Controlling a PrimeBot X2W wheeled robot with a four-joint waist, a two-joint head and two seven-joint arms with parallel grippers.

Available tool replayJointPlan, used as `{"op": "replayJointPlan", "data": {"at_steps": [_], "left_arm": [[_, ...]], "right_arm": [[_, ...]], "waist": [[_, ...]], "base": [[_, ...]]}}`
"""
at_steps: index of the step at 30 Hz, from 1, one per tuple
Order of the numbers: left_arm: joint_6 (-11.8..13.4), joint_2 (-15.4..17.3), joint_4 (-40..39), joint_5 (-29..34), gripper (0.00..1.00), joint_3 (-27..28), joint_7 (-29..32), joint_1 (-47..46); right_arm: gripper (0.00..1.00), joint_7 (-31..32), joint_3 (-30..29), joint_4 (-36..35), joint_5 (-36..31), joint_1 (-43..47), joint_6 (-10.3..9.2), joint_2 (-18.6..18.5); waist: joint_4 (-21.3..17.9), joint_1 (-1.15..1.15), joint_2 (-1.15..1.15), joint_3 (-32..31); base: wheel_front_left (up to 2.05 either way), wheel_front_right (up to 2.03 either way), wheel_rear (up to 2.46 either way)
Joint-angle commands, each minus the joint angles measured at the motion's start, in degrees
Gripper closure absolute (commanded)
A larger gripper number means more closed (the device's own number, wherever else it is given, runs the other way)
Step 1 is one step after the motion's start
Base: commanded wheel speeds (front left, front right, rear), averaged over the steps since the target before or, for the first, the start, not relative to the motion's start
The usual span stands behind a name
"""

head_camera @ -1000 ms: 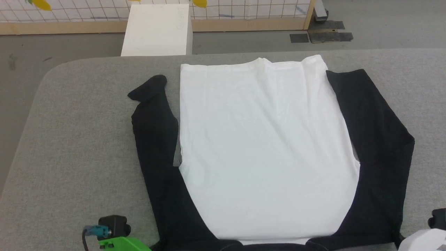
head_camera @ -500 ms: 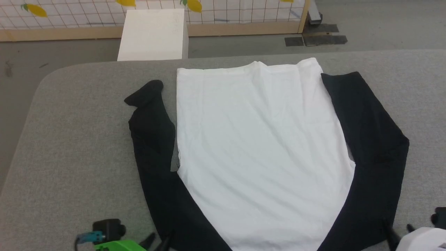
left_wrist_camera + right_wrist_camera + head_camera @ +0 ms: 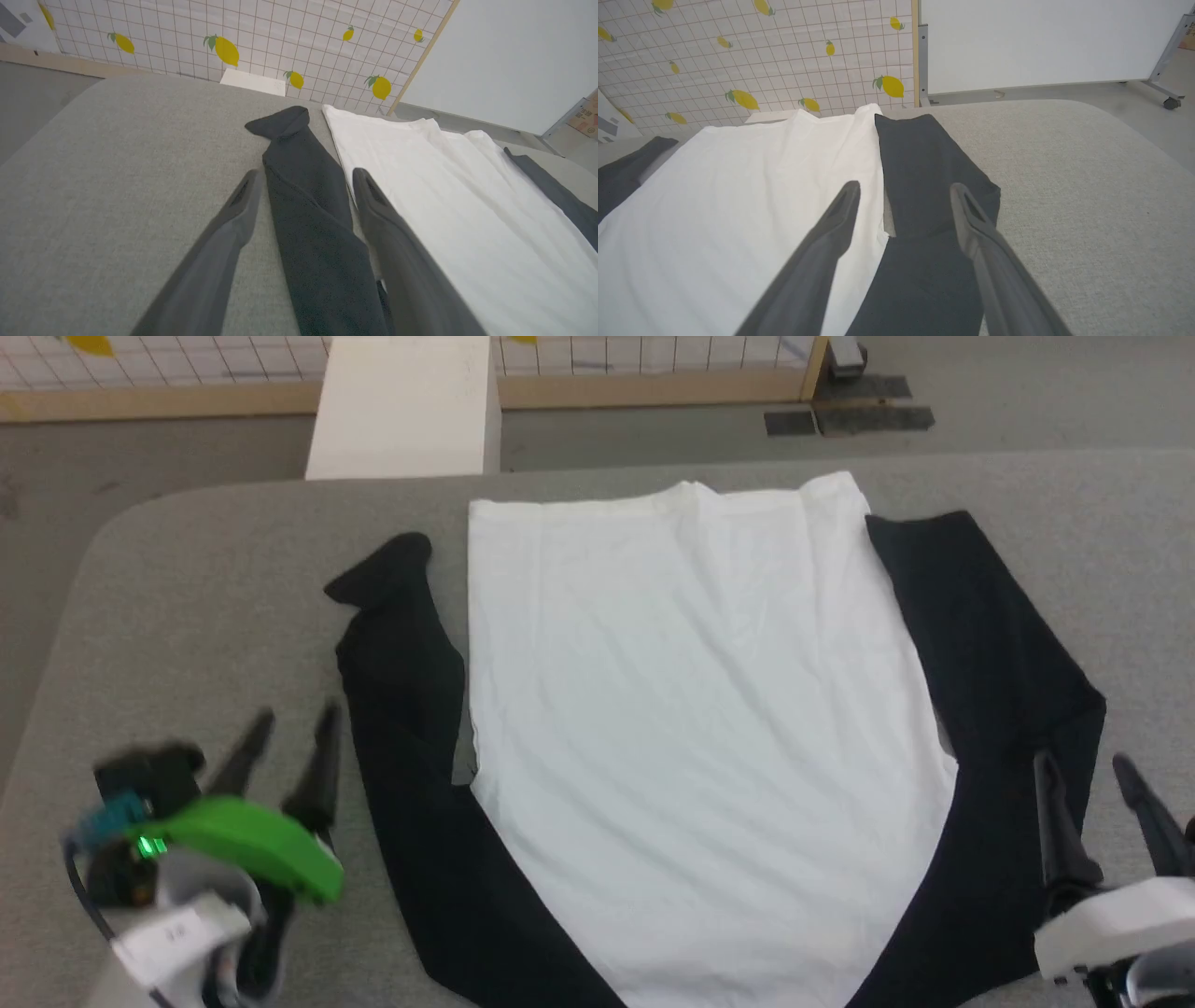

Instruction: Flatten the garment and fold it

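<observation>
The garment (image 3: 691, 728) lies spread flat on the grey table (image 3: 215, 607), its white body in the middle and a black sleeve along each side. My left gripper (image 3: 291, 717) stands open just left of the left black sleeve (image 3: 401, 691), holding nothing. In the left wrist view that sleeve (image 3: 308, 196) runs between my open fingers (image 3: 238, 210). My right gripper (image 3: 1083, 765) is open over the right black sleeve (image 3: 990, 644), empty too. Seen from the right wrist, the sleeve (image 3: 924, 186) and the white panel's edge (image 3: 784, 186) lie below its spread fingers.
A white box (image 3: 401, 406) stands on the floor beyond the table's far edge. A wood-framed tiled partition with lemon prints (image 3: 261, 32) backs the area. Bare grey table surface lies left of the garment (image 3: 187, 635) and right of it (image 3: 1139, 579).
Both grippers have come up from the bottom edge into view and gone from shut to open, letting go of the garment's near part. The camera has shifted slightly.
</observation>
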Motion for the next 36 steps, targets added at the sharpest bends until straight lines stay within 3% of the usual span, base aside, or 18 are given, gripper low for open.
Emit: {"op": "replayJointPlan", "data": {"at_steps": [1, 6, 12, 20, 26, 36], "left_arm": [[-0.01, 1.57, 0.71, 1.05, 0.00, 0.21, 0.44, -3.92], [-1.23, 5.95, 2.71, 2.95, 0.00, -0.09, 5.22, -14.64], [-3.28, 11.03, 5.01, 1.21, 0.00, 0.39, 15.68, -28.85], [-3.46, 13.63, 8.96, -0.07, 0.00, -2.30, 30.68, -43.58], [-1.87, 14.44, 12.54, 0.17, 0.00, -5.61, 41.60, -47.20], [0.40, 17.27, 13.28, 2.43, 0.00, -9.09, 50.76, -46.80]], "right_arm": [[0.00, -2.05, 1.10, -0.48, -0.34, -1.86, -0.09, -0.68], [0.00, -5.75, 3.69, -0.36, -0.55, -6.89, -0.09, -1.87], [0.00, -7.21, 5.64, -0.89, -0.64, -12.63, -0.09, -1.85], [0.00, -8.95, 7.55, -2.63, -1.42, -18.30, -0.09, -1.07], [0.00, -9.81, 9.63, -1.93, -1.76, -20.95, -0.09, -0.49], [0.00, -10.34, 11.31, -1.18, -1.74, -21.24, -0.09, 0.63]], "waist": [[-1.26, 0.00, 0.00, 3.91], [-2.91, 0.00, 0.00, 9.98], [-5.54, 0.00, 0.00, 17.30], [-8.93, 0.00, 0.00, 23.84], [-10.78, 0.00, 0.00, 25.56], [-12.09, 0.00, 0.00, 25.94]], "base": [[0.00, 0.00, 0.00], [0.00, 0.00, 0.00], [0.00, 0.00, 0.00], [0.00, 0.00, 0.00], [0.00, 0.00, 0.00], [0.00, 0.00, 0.00]]}}
